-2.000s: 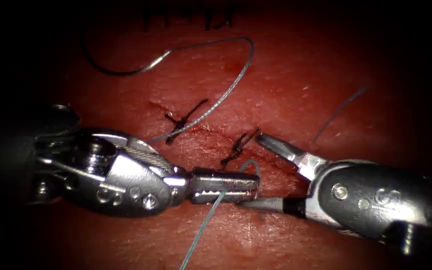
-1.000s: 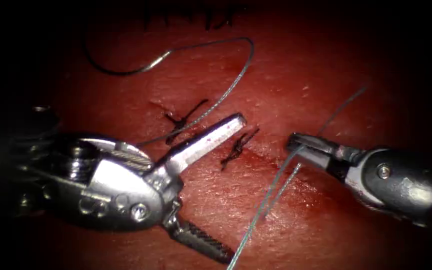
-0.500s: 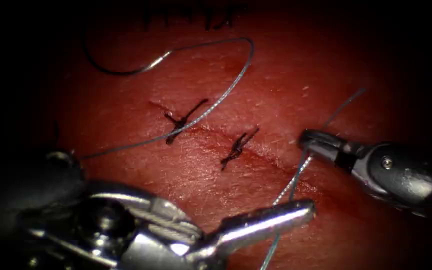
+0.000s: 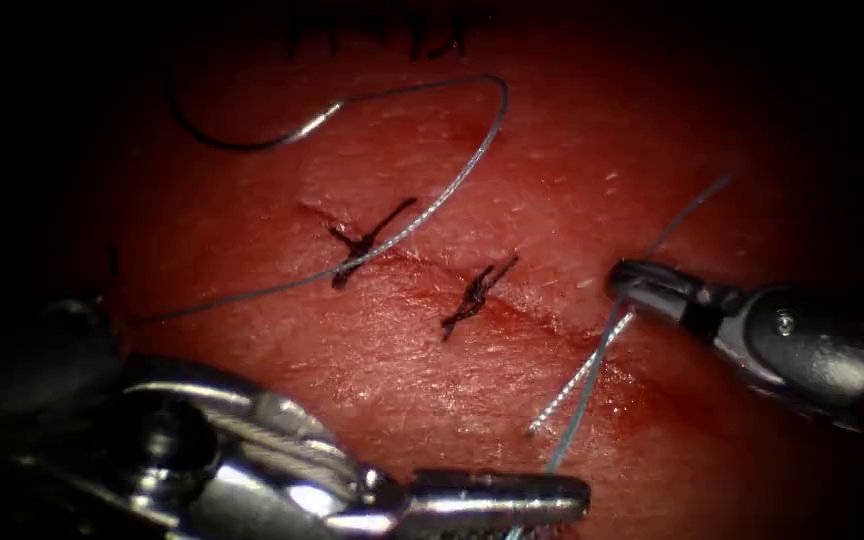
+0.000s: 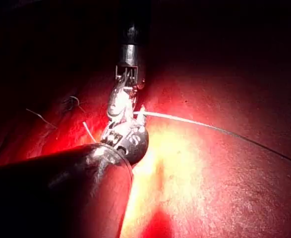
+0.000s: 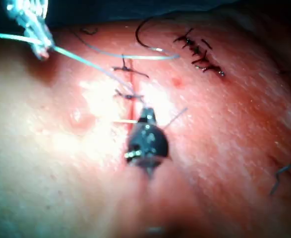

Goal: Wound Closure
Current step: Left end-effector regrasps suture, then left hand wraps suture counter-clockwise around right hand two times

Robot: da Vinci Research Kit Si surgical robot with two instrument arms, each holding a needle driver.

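I counted two tied stitches (image 4: 357, 243) on the cut (image 4: 432, 275) in the tissue (image 4: 572, 150), one needle (image 4: 242, 140) and one long thread (image 4: 452, 185). The needle lay free on the tissue, up and left of the cut, held by neither tool. My right tool (image 4: 632, 283) had its jaws pressed together, pinching the thread at the cut's right end. My left tool (image 4: 552, 495) sat low with jaws closed; the thread ran down behind its tip, so I could not tell whether it gripped anything. The needle's dark end was hard to make out.
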